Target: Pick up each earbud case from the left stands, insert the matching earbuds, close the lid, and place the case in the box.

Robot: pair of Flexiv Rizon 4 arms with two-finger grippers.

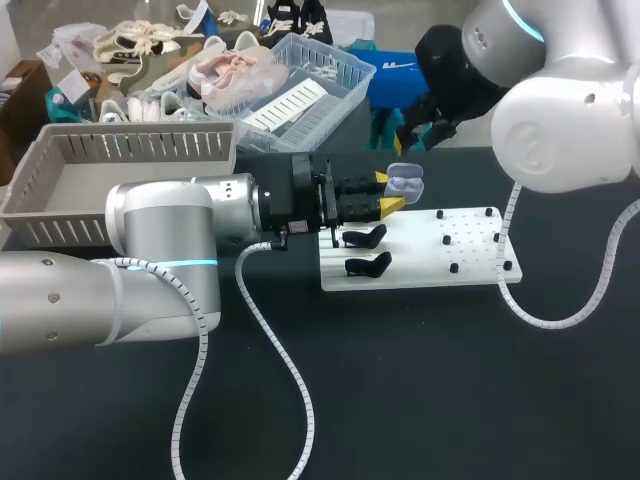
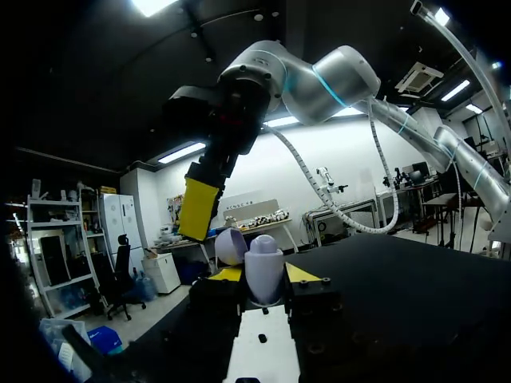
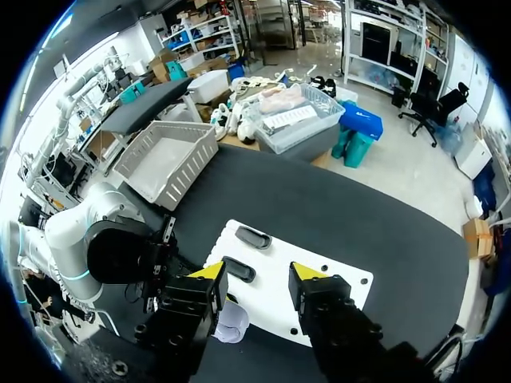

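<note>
my left arm (image 1: 150, 250) lies across the table's near left, and the left gripper (image 1: 388, 190) is clamped from two sides on a lavender earbud case (image 2: 263, 263), its lid apparently raised. the case is held above the left end of the white board (image 1: 430, 268), just past the two black stands (image 1: 365, 237). above it hangs the right gripper (image 3: 258, 273), fingers spread apart. further back left sits the grey slatted box (image 1: 130, 148).

Probably a robotics lab: two arms (image 1: 160, 245), black table (image 1: 420, 380).
</note>
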